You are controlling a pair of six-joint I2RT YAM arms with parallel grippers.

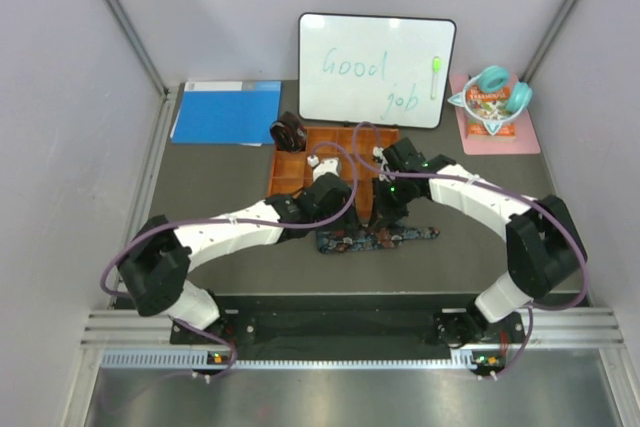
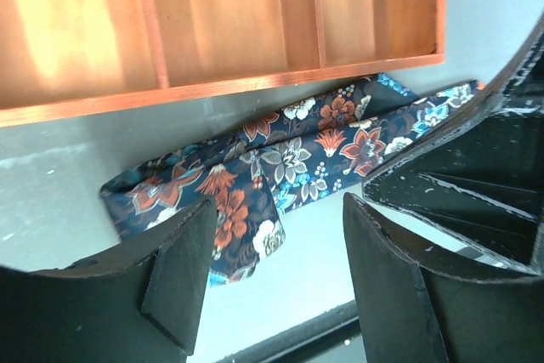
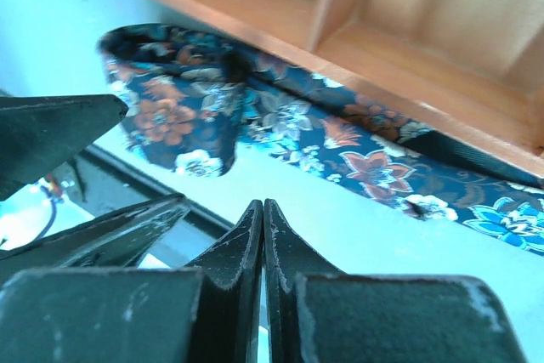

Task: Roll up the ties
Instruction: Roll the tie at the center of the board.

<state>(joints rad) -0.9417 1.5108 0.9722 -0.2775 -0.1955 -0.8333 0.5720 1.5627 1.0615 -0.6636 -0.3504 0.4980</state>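
Navy floral tie point(image 1: 375, 239) lies flat on the table point(image 1: 220, 172), along the near edge of the orange tray point(image 1: 300, 175), partly tucked under that edge. In the left wrist view the tie point(image 2: 289, 155) runs parallel to the tray's point(image 2: 221, 23) near wall, its left end folded back over itself into a short flap. Left gripper point(image 1: 325, 209) hangs over that folded end just near of the tray, jaws apart, nothing clamped; the flap sits beside the left finger point(image 2: 183, 269), and the left gripper point(image 2: 276, 240) is low over the cloth, contact can't tell. Right gripper point(image 1: 390, 209) is over the tie's middle, also just near of the tray, jaws pressed together. In the right wrist view the right gripper point(image 3: 263, 214) is above the table short of the tie point(image 3: 255, 116), with the tray's point(image 3: 408, 6) wall behind. Brown-maroon tie point(image 1: 289, 133) sits coiled at the tray's far left corner. Whiteboard point(image 1: 375, 69) stands beyond the tray, blue folder point(image 1: 225, 112) far left of it.
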